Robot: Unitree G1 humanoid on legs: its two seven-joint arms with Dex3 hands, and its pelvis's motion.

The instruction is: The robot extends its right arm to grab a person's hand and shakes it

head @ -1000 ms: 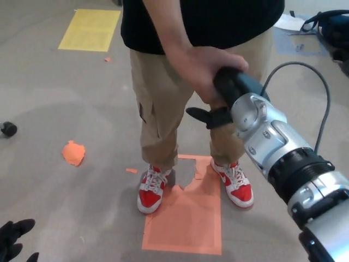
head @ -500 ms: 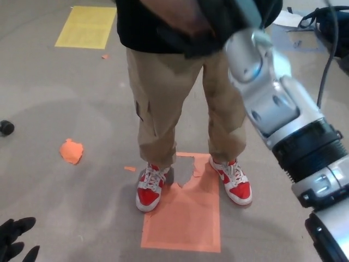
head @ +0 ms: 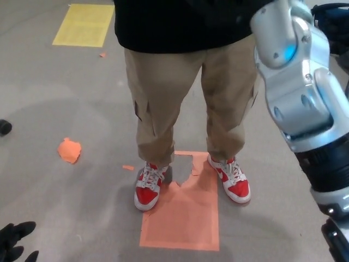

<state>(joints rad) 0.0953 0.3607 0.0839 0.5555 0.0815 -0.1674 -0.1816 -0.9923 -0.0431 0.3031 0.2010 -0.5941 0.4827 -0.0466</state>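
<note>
Fingers of the right hand: can't tell their state, the hand is above the top edge of the frame and not in view. Only the silver-and-black right forearm [head: 305, 98] shows, rising steeply along the right edge of the picture. Black left hand [head: 15, 240] sits at the bottom-left corner; only a few fingertips visible, apart from each other and touching nothing I can see, though the rest is cropped, so I won't call it.

What changed: a second ago the right hand was wrapped in the person's hand in front of the tan cargo trousers [head: 180, 98]. Half a second ago the clasp had lifted to the black shirt [head: 180, 24], blurred. Now both hands have left the frame upward. The person's hand is out of view too, presumably still up where the forearm leads.

Meaning: grab is done; this reads as the upstroke of the shake. Probably clasp still held, but unverifiable from here.

Rest of scene steady: red-and-white sneakers [head: 148, 188] planted at the top edge of the orange floor patch [head: 182, 218], torn orange scrap [head: 70, 150] towards the left edge of the grey floor [head: 65, 98], yellow rectangle [head: 84, 24] near the top-left corner.

Next call: downstroke, moderate force, watch wrist torque.
</note>
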